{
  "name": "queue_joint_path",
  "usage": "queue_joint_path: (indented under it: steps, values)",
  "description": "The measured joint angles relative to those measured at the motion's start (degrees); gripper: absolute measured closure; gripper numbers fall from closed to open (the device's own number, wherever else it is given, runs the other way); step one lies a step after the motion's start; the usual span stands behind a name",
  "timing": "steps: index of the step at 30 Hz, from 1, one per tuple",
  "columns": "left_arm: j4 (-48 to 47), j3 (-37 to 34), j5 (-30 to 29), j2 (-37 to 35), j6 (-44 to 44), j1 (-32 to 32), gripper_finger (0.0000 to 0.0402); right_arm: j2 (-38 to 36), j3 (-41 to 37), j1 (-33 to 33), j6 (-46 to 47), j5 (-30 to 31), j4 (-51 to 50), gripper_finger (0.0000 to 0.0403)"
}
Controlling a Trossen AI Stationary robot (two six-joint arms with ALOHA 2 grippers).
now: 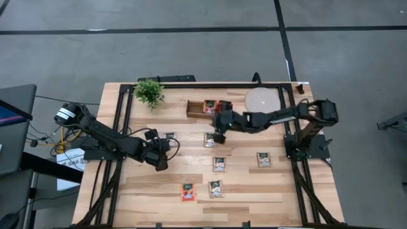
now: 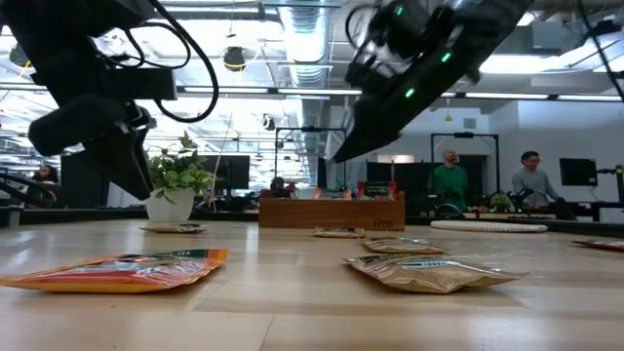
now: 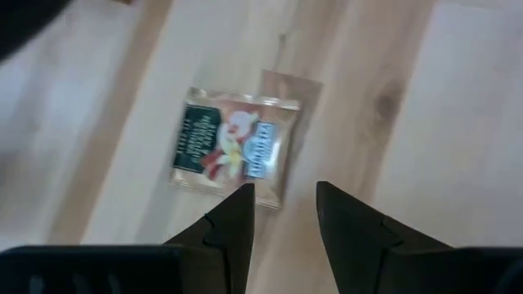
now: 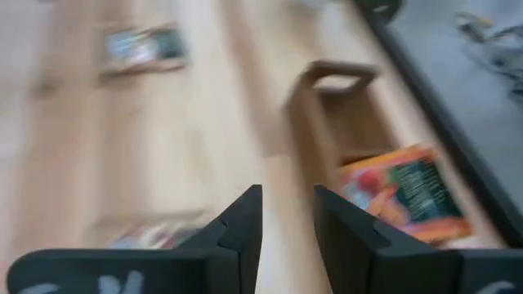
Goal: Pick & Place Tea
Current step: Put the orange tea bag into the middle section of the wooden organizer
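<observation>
The table point(image 1: 146, 191) is carrying six loose tea sachets, and the wooden tray point(image 1: 194, 109) at its far edge is already holding two. The right gripper point(image 1: 219, 135) is hanging just beside the tray, fingers slightly apart and empty, with a pale sachet point(image 1: 209, 140) lying just to its left. The left gripper point(image 1: 161, 164) is hovering above another sachet point(image 3: 233, 147), which is lying just ahead of its fingertips; its fingers are parted, gripping nothing.

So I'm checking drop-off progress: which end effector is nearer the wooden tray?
Right. The right end effector hangs just beside the wooden tray, near its front edge; the left end effector is farther off, over a lone sachet.
</observation>
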Motion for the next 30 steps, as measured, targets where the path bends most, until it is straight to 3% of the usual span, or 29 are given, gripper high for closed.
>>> queue_joint_path:
  steps: [6,12,20,25,30]
  values:
    - [4.0,0.0,6.8,0.0,-0.5,0.0,0.0275,-7.2,-0.1,8.9,3.4,-0.2,-16.2,0.0305]
    - [9.8,0.0,11.9,0.0,-1.9,0.0,0.0275,-14.0,-0.7,15.0,8.5,-0.2,-26.0,0.0305]
    - [18.0,0.6,12.7,1.5,-0.5,-0.4,0.0275,-27.0,-11.8,19.8,19.1,4.0,-25.1,0.0305]
    - [20.9,3.6,13.0,5.4,1.8,-0.3,0.0275,-35.0,-19.8,24.7,22.3,6.4,-16.4,0.0305]
    - [21.3,8.6,18.3,11.9,4.8,-0.4,0.0275,-40.8,-26.2,29.6,23.7,10.2,-8.8,0.0305]
